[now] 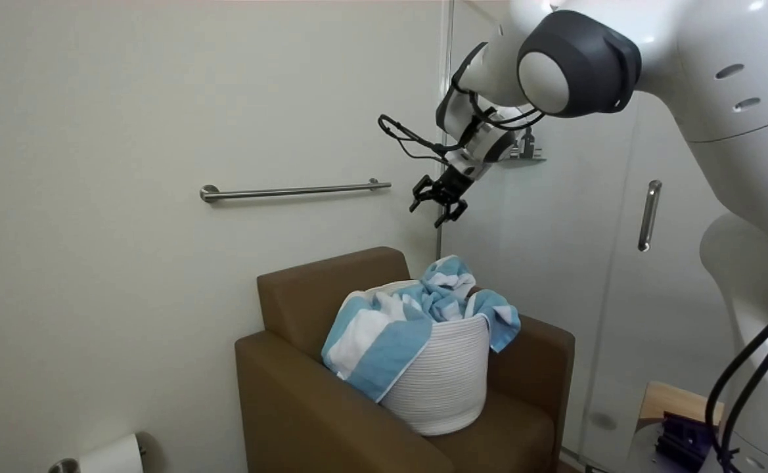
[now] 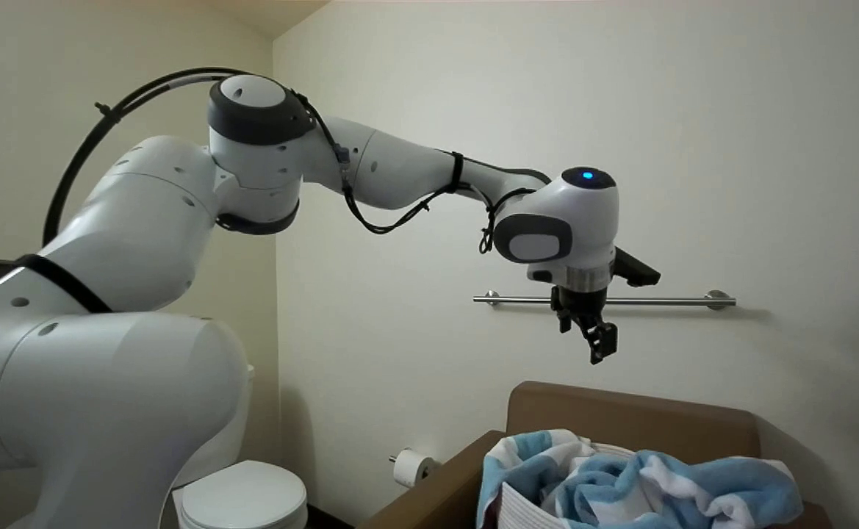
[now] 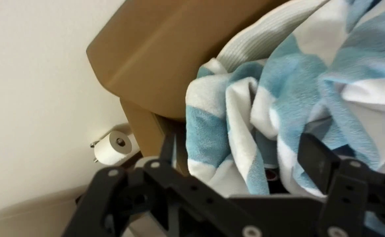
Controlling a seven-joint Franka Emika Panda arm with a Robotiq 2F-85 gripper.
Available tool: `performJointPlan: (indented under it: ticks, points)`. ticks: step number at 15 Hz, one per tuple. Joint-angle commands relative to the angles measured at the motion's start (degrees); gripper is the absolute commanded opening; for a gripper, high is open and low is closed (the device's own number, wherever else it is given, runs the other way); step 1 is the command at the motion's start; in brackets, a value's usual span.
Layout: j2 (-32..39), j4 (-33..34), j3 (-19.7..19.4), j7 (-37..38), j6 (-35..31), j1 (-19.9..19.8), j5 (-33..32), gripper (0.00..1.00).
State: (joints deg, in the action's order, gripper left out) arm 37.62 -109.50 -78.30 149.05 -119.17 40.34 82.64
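Two black fingers on my gripper stand wide apart above a plush, rumpled blue-and-white towel draped over a round, ribbed white basket.

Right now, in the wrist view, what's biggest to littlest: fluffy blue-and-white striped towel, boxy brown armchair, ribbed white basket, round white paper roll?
1. Striped towel
2. Brown armchair
3. White basket, mostly hidden
4. Paper roll
The top two run past the picture's edge, so I rank what shows.
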Motion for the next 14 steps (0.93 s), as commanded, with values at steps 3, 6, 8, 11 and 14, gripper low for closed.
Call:
performJointPlan:
  ticks: [3,6,8,11,14]
  points:
    - [5.7,12.16,17.36,-0.67,3.92,-10.08,-7.14,1.0]
    - [13.83,20.12,22.63,-0.03,6.58,-14.49,-6.91,1.0]
    - [20.25,25.1,22.63,-0.03,9.52,-16.27,-6.25,1.0]
    - [28.09,32.37,22.1,-0.03,12.56,-18.99,-6.17,0.75]
    - [32.61,40.34,22.65,-0.03,14.89,-21.96,-6.76,0.6]
